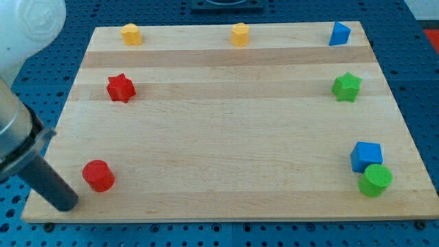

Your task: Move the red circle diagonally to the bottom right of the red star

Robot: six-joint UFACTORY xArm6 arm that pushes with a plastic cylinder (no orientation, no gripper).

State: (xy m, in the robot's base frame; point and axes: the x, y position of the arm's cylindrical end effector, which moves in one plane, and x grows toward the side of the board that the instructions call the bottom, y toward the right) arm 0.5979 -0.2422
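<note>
The red circle (pixel 98 175) sits near the board's bottom left corner. The red star (pixel 121 88) lies above it, toward the view's upper left. My tip (pixel 66 203) is at the end of the dark rod, just to the left of and slightly below the red circle, a small gap apart from it.
On the wooden board (pixel 233 137): a yellow block (pixel 131 33) and another yellow block (pixel 239 33) at the top, a blue block (pixel 339 33) at top right, a green star (pixel 346 87) at right, a blue cube (pixel 366 156) touching a green circle (pixel 375 180) at bottom right.
</note>
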